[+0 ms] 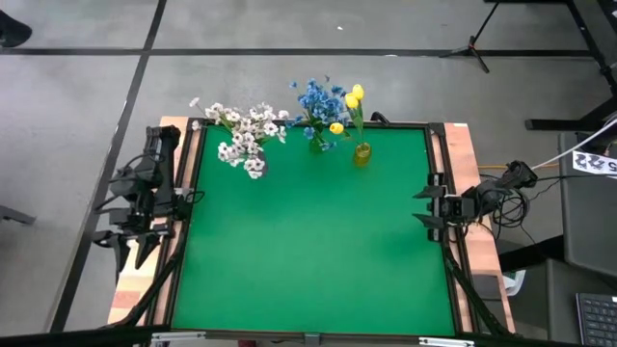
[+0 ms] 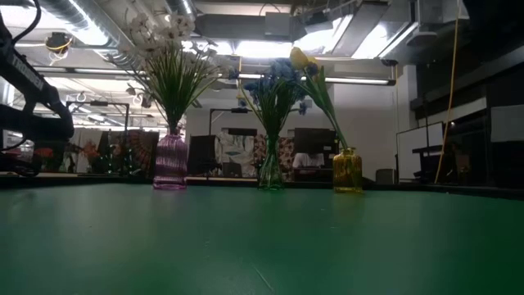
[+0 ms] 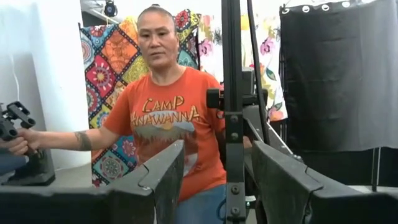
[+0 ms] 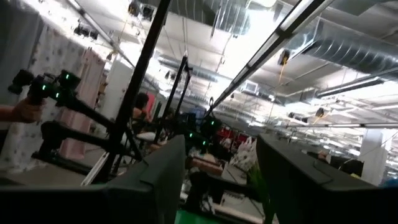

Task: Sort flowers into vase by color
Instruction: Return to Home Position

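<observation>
White sprays [image 1: 246, 135] stand in purple vase [image 2: 170, 161], blue blooms [image 1: 316, 99] in green vase [image 2: 271, 172], yellow buds [image 1: 353, 98] in yellow vase [image 2: 347, 170], all in a row along the far edge of the green mat [image 1: 308, 251]. Left gripper [image 1: 135, 253] sits off the mat's left edge, right gripper [image 1: 422, 206] at its right edge. Both have fingers apart, holding and touching nothing.

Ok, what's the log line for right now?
white flowers: purple vase | blue flowers: green vase | yellow flowers: yellow vase | left gripper: open, left table edge | right gripper: open, right table edge
</observation>
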